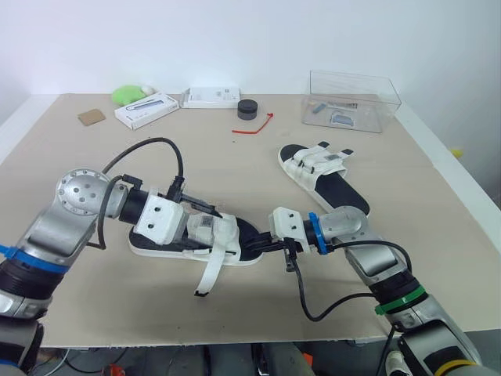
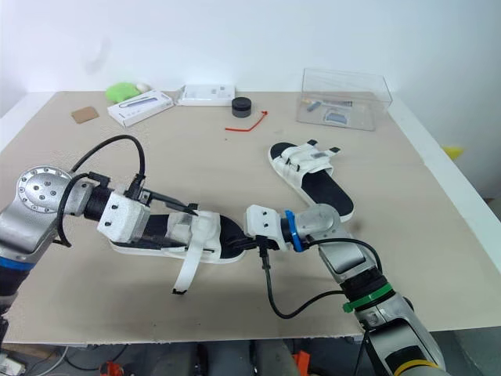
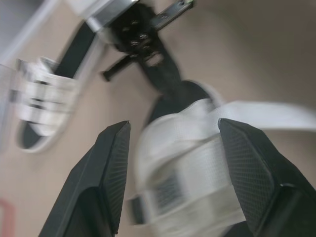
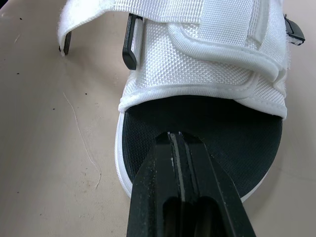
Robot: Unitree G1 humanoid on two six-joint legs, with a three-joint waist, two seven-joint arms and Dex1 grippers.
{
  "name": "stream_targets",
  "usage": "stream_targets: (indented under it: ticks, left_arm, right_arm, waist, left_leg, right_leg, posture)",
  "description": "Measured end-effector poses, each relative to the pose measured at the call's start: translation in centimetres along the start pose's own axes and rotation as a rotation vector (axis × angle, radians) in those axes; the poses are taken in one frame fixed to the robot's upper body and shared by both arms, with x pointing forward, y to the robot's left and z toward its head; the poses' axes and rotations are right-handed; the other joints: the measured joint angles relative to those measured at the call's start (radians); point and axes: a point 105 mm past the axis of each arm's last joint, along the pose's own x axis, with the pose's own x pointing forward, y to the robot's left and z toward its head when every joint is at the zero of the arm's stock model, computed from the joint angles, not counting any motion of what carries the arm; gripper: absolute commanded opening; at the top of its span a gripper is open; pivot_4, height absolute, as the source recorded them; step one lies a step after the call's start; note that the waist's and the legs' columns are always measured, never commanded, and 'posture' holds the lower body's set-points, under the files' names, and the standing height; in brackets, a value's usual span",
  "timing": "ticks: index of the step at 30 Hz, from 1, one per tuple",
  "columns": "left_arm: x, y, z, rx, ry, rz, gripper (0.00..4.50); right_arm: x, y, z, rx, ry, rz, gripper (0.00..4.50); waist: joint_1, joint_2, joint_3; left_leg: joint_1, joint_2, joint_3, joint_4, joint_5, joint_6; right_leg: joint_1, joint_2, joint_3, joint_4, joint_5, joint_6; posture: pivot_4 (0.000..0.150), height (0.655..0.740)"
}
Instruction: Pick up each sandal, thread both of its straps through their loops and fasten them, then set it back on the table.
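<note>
Counter (image 1: pixel 117 172): near sandal (image 1: pixel 223 231) lies centre-front, far sandal (image 1: pixel 325 176) well apart behind it. Left tool (image 3: pixel 173 123), fingers apart, straddles the webbing upper. Right tool (image 4: pixel 177 134), fingers together, sits at the toe footbed. Loose strap (image 1: pixel 210 274) judged light and floppy; pinch near its tip.

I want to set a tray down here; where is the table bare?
Bare: between the red tie and the near sandal; right of the far sandal, in front of the clear box. Crowded: the back edge and around the near sandal.
</note>
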Motion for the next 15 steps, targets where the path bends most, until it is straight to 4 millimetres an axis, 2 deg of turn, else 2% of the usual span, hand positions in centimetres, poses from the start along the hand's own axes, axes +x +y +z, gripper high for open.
stream_targets:
  ticks: [1,2,6,8,9,11,13,15]
  left_arm:
    - [-0.6,-0.2,0.0,-0.151,-0.014,-0.005,2.90]
    - [-0.9,-0.2,0.1,-0.224,-0.024,-0.001,2.90]
    - [-3.4,-0.5,2.1,-0.716,-0.184,-0.031,2.90]
    - [-4.4,-1.0,3.1,-0.840,-0.237,-0.057,2.90]
    - [-4.5,-1.1,3.2,-0.864,-0.245,-0.063,2.90]
    - [-4.0,-2.7,2.9,-0.981,-0.271,-0.088,2.90]
    - [-2.7,-5.5,1.9,-1.108,-0.275,-0.116,2.90]
    - [-1.0,-7.5,1.1,-1.184,-0.287,-0.117,2.90]
  right_arm:
    - [0.0,0.0,0.0,0.000,0.000,0.001,0.00]
    - [0.0,0.0,0.0,0.001,0.000,0.001,0.00]
    - [0.1,0.0,0.0,0.001,0.000,0.001,0.00]
    - [0.0,0.0,0.0,0.001,0.000,0.002,0.00]
    - [0.0,0.0,-0.1,0.001,0.001,0.002,0.00]
    - [0.1,0.1,0.0,-0.001,-0.002,0.002,0.00]
    - [0.1,0.2,0.0,-0.003,-0.004,0.003,0.00]
    - [0.0,0.2,0.0,-0.005,0.000,0.000,0.00]
  waist:
    - [0.000,0.000,0.000]
    - [0.000,0.000,0.000]
    - [0.000,0.000,0.000]
    - [0.000,0.000,0.000]
    - [0.000,0.000,0.000]
    - [-0.001,0.001,0.000]
    - [-0.007,0.002,0.000]
    - [-0.003,-0.001,0.000]
  left_leg:
    - [0.000,0.000,0.000,0.000,0.000,0.000]
    - [0.000,0.001,-0.001,0.000,0.000,0.000]
    - [0.001,0.001,-0.001,0.000,0.000,0.000]
    - [0.001,0.001,-0.001,-0.001,0.000,0.000]
    - [0.001,0.001,-0.001,-0.001,0.000,0.000]
    - [0.002,0.001,-0.001,-0.002,0.000,0.000]
    - [0.003,0.002,0.000,-0.003,0.000,-0.001]
    - [0.002,0.003,-0.001,-0.002,-0.001,-0.002]
  right_leg:
    - [0.000,0.001,0.000,0.000,0.000,0.000]
    - [0.000,0.001,-0.001,0.000,0.000,-0.001]
    - [0.000,0.001,-0.001,0.001,-0.001,-0.001]
    - [0.000,0.001,-0.001,0.001,-0.002,-0.001]
    - [0.000,0.001,-0.001,0.001,-0.002,-0.002]
    - [0.000,0.001,0.000,0.001,-0.002,-0.002]
    - [0.000,-0.001,0.002,0.002,-0.004,-0.002]
    - [0.000,-0.001,0.001,0.002,-0.004,-0.003]
  posture:
    - [0.150,0.7400]
    - [0.150,0.7400]
    - [0.150,0.7400]
    - [0.150,0.7400]
    - [0.150,0.7400]
    - [0.150,0.7400]
    - [0.150,0.7400]
    - [0.150,0.7400]
